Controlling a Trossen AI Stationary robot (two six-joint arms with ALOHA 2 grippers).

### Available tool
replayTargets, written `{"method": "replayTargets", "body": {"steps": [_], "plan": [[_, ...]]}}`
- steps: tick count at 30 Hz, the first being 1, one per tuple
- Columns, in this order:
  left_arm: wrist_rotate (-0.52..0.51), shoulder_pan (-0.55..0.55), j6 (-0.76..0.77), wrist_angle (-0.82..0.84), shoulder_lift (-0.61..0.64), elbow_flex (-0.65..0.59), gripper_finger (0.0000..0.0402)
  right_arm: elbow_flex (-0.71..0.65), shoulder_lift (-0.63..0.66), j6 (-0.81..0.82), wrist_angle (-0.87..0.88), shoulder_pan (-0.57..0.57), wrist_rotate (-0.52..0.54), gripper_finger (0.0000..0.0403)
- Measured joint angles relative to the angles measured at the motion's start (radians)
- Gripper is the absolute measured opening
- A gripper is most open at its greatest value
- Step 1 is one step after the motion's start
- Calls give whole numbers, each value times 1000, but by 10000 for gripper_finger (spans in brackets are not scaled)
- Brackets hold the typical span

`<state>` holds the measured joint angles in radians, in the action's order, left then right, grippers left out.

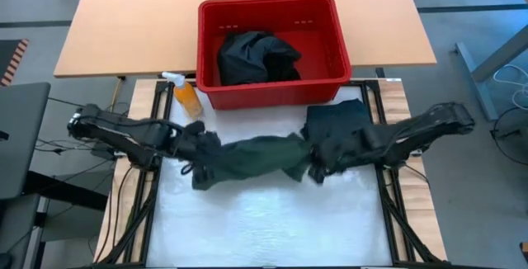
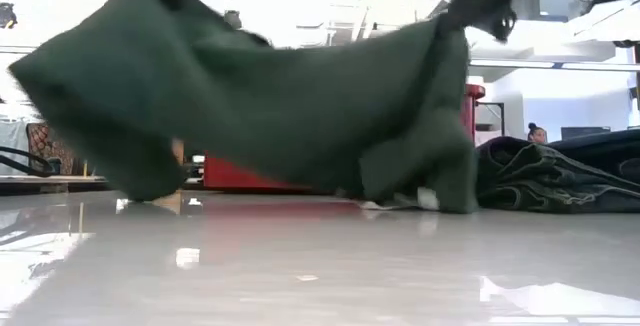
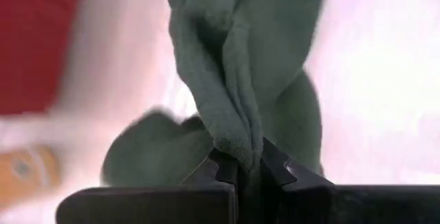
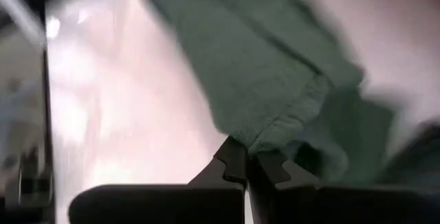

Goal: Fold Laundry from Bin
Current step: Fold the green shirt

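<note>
A dark green cloth (image 1: 252, 160) is stretched between my two grippers above the white table top. My left gripper (image 1: 200, 147) is shut on its left end and my right gripper (image 1: 318, 149) is shut on its right end. In the low view the green cloth (image 2: 280, 96) hangs in a broad sheet, its lower right corner (image 2: 440, 198) at the table. The red bin (image 1: 272, 46) stands at the far side with dark laundry (image 1: 256, 57) inside. A folded dark garment (image 1: 337, 120) lies at the right, near the bin. My left gripper pinches a bunched fold of the green cloth (image 3: 237, 148) between its two fingers (image 3: 218, 170); several layers gather there. The cloth hangs away below the fingers. My right gripper pinches a thick edge of the green cloth (image 4: 271, 138) between its two fingers (image 4: 234, 161), and the cloth trails off from them.
An orange spray bottle (image 1: 186, 96) lies left of the bin by the table's left rail. The folded dark pile (image 2: 560, 176) sits at the right in the low view. A bare white table surface (image 1: 264, 219) stretches toward the near edge.
</note>
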<state>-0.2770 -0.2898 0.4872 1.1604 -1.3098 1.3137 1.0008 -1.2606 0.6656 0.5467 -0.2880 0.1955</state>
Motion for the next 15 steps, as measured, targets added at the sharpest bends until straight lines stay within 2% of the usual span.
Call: {"method": "replayTargets", "body": {"steps": [6,12,15], "plan": [[73,-115,204,-58,0,-254,0,-18,-212,22,-211,-158,-145,28],[188,-194,329,-430,-1,-474,0,-18,-265,111,-241,-176,-308,29],[219,-209,383,-527,-1,-538,0,-18,-265,116,-210,-158,-389,47]]}}
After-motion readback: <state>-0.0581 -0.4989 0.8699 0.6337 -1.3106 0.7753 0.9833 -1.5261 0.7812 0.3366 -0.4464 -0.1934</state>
